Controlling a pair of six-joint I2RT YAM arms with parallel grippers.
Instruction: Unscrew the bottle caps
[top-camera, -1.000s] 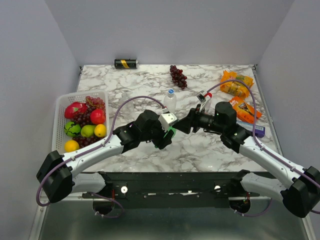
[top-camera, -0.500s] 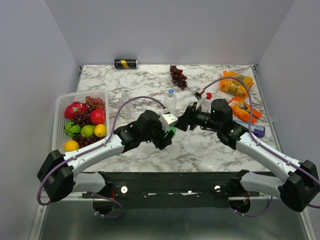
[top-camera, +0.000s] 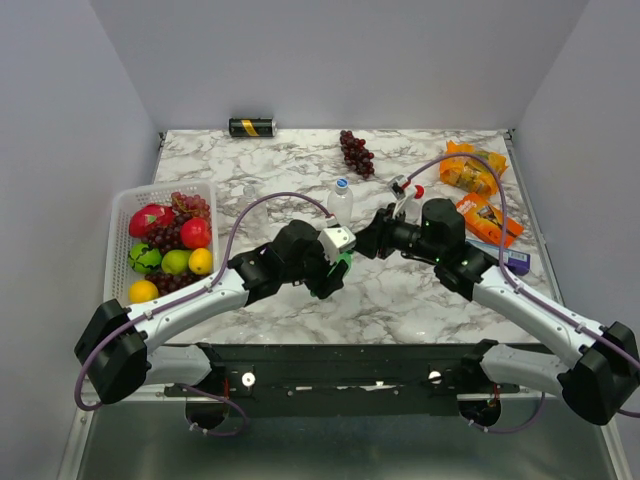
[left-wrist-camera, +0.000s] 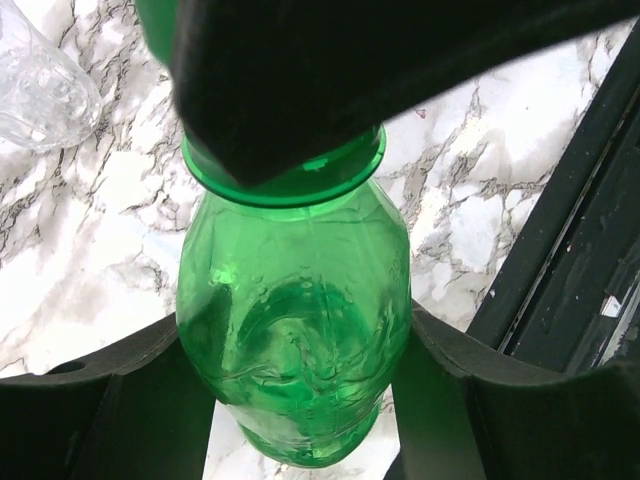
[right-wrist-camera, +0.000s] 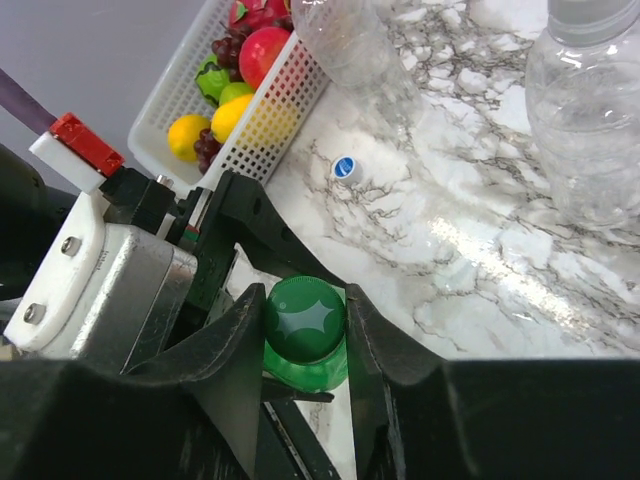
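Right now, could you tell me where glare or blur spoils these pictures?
Left wrist: a dark blurred mass hides the top above the sharp green bottle. Right wrist: glare streaks the marble table, near fingers dark. Top external: evenly lit, sharp.

- The left gripper (left-wrist-camera: 295, 400) grips the green bottle (left-wrist-camera: 295, 330) by its body, with one black finger (left-wrist-camera: 110, 410) pressed against each side.
- The bottle is translucent green, with a flared collar ring (left-wrist-camera: 283, 178) at its neck.
- A black mass (left-wrist-camera: 380, 70), close and blurred, overhangs the neck above the ring and hides the cap.
- The white-and-grey marble desk (left-wrist-camera: 110, 230) lies beneath the bottle.
- A black rail (left-wrist-camera: 590, 230) bounds the marble at the desk's edge, just beside the green bottle, and carries a small white mark (left-wrist-camera: 610, 305).
- A clear bottle (left-wrist-camera: 40, 80), only partly in frame, sits farther from that edge, apart from the green one.
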